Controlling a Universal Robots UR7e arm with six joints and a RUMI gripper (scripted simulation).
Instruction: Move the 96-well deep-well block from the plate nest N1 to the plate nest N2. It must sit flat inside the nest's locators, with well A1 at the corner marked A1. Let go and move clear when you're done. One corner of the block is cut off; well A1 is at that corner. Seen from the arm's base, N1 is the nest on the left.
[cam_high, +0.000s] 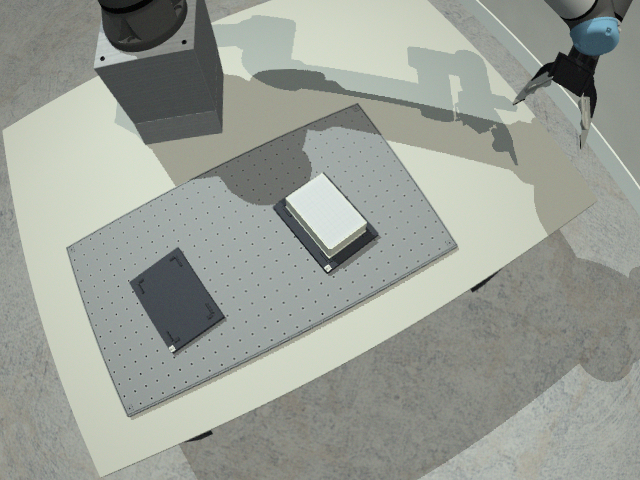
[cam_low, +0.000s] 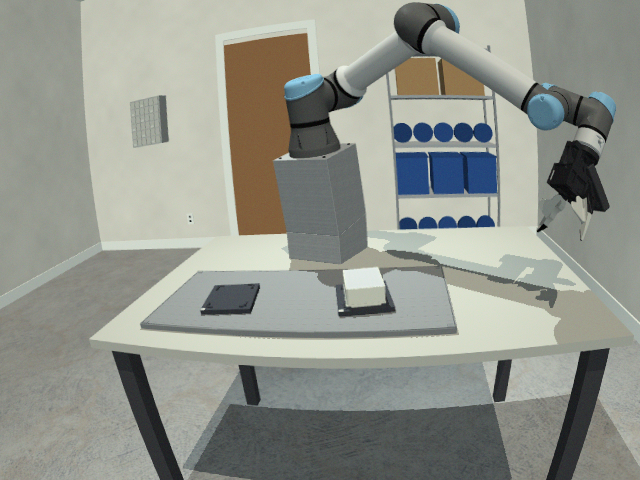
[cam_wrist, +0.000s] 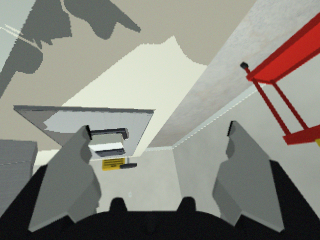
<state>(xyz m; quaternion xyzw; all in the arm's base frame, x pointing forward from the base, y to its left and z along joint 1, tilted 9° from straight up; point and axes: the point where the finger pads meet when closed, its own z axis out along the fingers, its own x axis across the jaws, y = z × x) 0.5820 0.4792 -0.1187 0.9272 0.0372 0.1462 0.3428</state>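
The white deep-well block sits flat on plate nest N1, the nest on the right in the top and exterior views. Its cut corner is too small to make out. Nest N2 is a dark plate with corner locators and nothing on it, to the left on the breadboard. My gripper is open and empty. It hangs high beyond the table's far right edge, well away from the block. In the wrist view the block shows small and distant beside the left finger.
Both nests lie on a grey perforated breadboard on the cream table. The arm's grey pedestal stands behind it. A shelf rack is at the back wall; a red frame shows in the wrist view.
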